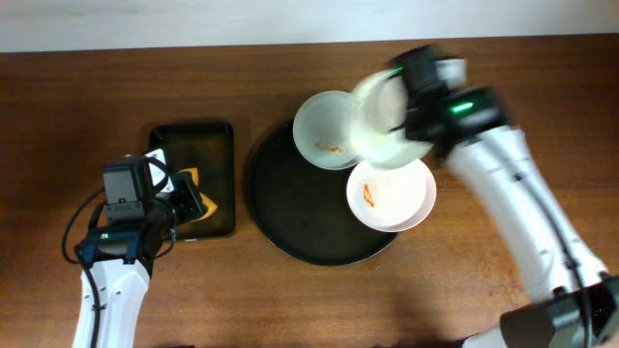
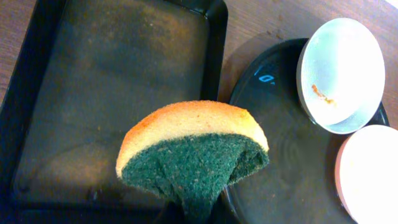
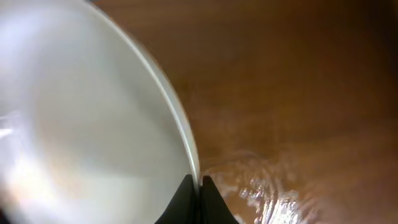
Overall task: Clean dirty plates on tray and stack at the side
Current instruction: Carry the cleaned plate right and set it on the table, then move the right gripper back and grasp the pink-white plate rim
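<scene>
The round black tray [image 1: 290,208] lies mid-table. A white plate with an orange smear [image 1: 327,128] rests on its far rim, also in the left wrist view [image 2: 345,71]. A second smeared plate [image 1: 392,198] sits on its right rim. My right gripper [image 1: 414,106] is shut on the rim of a third white plate [image 1: 382,121], held tilted above the tray's far right; the right wrist view shows the fingers [image 3: 197,186] pinching that rim [image 3: 87,124]. My left gripper [image 1: 189,201] is shut on an orange-and-green sponge [image 2: 193,149] over the rectangular tray.
A smaller rectangular black tray [image 1: 208,145] lies left of the round tray, also in the left wrist view [image 2: 112,74]. Bare brown wooden table [image 1: 484,290] surrounds both. The table's far edge runs along the top.
</scene>
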Controlling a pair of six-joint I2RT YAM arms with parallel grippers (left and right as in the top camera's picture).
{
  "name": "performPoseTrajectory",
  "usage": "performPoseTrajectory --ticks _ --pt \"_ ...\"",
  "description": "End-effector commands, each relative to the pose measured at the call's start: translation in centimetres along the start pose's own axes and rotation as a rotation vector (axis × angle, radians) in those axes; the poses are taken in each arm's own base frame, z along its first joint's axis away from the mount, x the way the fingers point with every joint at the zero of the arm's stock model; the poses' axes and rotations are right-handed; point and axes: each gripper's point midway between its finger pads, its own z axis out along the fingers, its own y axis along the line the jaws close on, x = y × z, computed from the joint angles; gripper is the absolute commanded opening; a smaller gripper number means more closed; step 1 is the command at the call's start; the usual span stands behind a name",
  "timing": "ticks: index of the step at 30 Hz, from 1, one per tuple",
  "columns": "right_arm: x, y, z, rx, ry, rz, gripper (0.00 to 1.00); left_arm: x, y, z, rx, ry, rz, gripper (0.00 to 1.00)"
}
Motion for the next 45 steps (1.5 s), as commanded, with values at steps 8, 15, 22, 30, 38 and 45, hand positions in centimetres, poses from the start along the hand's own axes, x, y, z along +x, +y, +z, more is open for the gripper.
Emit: performPoseTrajectory --ticks 8,15,22,30,38,45 --pt "5.4 -17.6 14.5 -0.139 0.43 0.529 0.04 0.0 -0.1 -0.1 0.012 0.004 0.012 0.0" --pt "9.3 -19.5 21.3 -0.097 0.546 0.561 0.04 0.1 -0.1 -0.1 0.011 0.006 0.012 0.0" --pt "7.0 -18.8 18.1 -0.248 0.544 0.53 0.98 0.1 -0.1 -0.1 0.01 0.005 0.012 0.0" --pt "3.5 -8.1 7.0 -0.545 0.582 0.161 0.87 -0.6 2.4 1.6 -0.117 0.006 0.187 0.0" --pt "7.2 0.3 5.5 -0.416 0.693 -0.169 0.8 1.3 4.5 7.6 -0.143 0.143 0.195 0.0" --pt "11.4 0.6 8.9 -0.349 0.78 -0.175 0.67 1.2 4.4 7.6 -0.142 0.138 0.203 0.0"
